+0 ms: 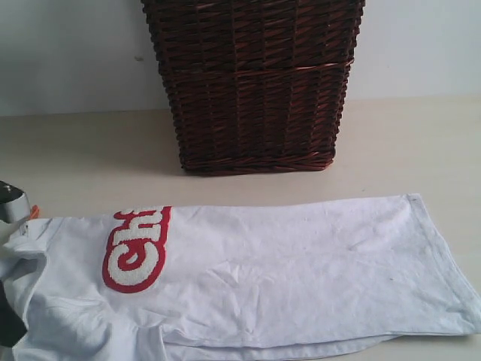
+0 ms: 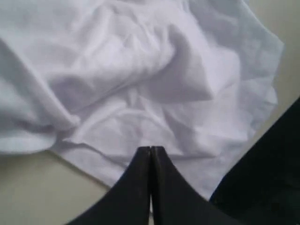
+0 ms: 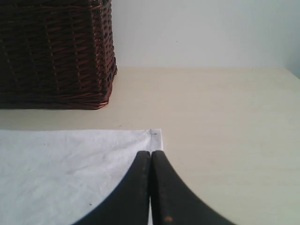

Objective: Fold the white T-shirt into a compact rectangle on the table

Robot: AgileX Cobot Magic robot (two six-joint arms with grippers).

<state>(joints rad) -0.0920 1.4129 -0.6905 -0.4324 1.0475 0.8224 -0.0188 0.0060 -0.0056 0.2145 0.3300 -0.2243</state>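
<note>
On the table (image 1: 421,143), in front of the wicker basket (image 1: 252,83), the white T-shirt (image 1: 285,271) is lying as one long strip, running from the left edge of the exterior view out to its hem on the right. A doubled layer is showing along its near edge, and only part of the red band (image 1: 137,248) of letters is showing. That suggests the sides are already folded in lengthwise, though I cannot tell how neatly.

The left fingers (image 2: 140,173) are pressing together, tip to tip, over the shoulder end, where the cloth is bunching into loose ridges. No fabric is showing between them. The right fingers (image 3: 161,178) are likewise closing flat against each other just beside the hem corner (image 3: 157,135), with nothing visibly pinched.

By my reading, the task is sitting near its midpoint. The strip is narrowing toward a rectangle, but it is far too long to be compact. The crosswise folds, bringing the hem toward the collar end, are looking undone, and the rumpled left end is probably needing smoothing first.
</note>
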